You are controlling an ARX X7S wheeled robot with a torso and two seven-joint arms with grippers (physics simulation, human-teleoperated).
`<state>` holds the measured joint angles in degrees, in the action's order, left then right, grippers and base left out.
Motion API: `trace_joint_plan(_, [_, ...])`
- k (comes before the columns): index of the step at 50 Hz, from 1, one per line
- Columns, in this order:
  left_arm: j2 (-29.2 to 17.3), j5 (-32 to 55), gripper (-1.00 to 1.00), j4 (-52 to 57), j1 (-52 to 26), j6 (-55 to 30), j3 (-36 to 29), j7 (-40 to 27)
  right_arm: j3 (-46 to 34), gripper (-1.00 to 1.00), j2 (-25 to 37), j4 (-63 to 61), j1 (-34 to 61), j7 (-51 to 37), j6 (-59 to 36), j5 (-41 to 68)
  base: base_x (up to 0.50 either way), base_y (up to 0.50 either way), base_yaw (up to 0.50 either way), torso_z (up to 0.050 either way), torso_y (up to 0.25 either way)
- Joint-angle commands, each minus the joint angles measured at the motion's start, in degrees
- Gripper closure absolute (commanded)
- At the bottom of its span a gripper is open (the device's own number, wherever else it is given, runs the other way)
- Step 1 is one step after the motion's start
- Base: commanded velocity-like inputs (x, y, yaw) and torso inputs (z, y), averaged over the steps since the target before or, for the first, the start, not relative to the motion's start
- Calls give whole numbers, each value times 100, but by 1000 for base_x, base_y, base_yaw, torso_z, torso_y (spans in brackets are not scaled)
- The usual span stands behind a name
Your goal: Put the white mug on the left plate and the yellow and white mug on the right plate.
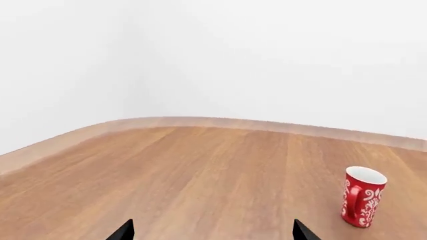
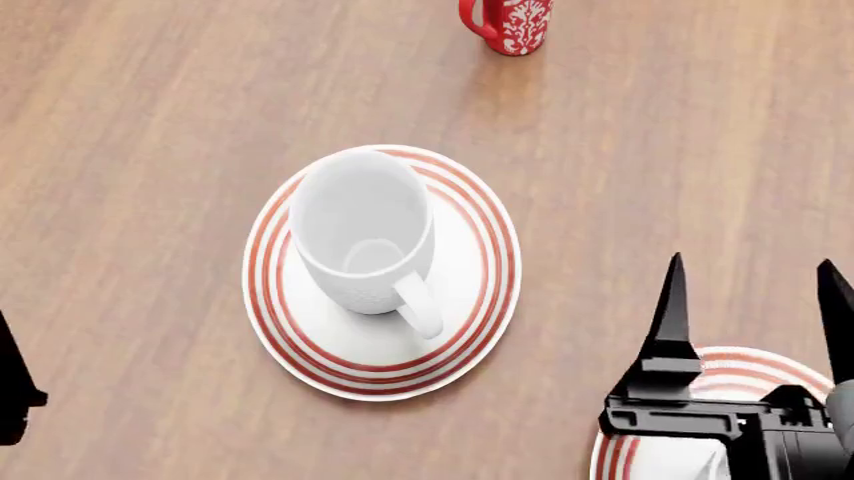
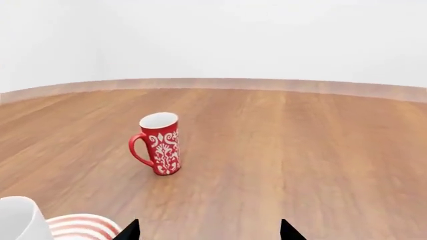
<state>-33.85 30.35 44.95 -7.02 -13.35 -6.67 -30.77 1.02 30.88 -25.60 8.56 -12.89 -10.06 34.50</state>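
The white mug (image 2: 364,232) stands upright on the left plate (image 2: 474,300), with its handle toward me. Both show at an edge of the right wrist view: the mug (image 3: 17,221) and the plate (image 3: 83,226). The right plate (image 2: 734,362) is at the bottom right, mostly covered by my right gripper (image 2: 754,300), which hangs above it, open and empty. Its fingertips (image 3: 130,231) stand wide apart over bare wood. My left gripper (image 1: 212,234) is open and empty over bare table. The yellow and white mug is not in view.
A slim red mug with a white pattern (image 2: 514,22) stands upright at the far side of the wooden table (image 2: 160,120); it also shows in the left wrist view (image 1: 362,196) and the right wrist view (image 3: 160,145). A dark part of the left arm (image 2: 11,390) is at the left edge.
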Motion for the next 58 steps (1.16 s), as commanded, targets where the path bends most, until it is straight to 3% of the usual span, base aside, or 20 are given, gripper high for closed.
trace_joint_plan(1, [122,172,-100,-917,-2189,-1494,-833,139,-819,-100,-485,1366,1390,188,-85,-433,0,0,0,0,0])
trace_joint_plan(9, [328,426,-100,-1311,-3167,-2030,-966,253,-931,-100,-633,1249,1947,80,-300,-387,0,0,0,0,0])
trace_joint_plan(26, [15,2436,-100,256,-4824,-3541,208,-825,275,-100,287,-2062,1047,-893,-851,1020,0,0,0,0,1])
trace_joint_plan(33, [-197,3344,-100,959,-5289,-3691,790,-1465,551,-100,668,-3120,1134,-1302,-1050,1510,0,0,0,0,0])
trace_joint_plan(58, [-277,3421,-100,940,-5267,-3571,800,-1422,574,-100,684,-3186,655,-1098,-553,1130,0,0,0,0,0])
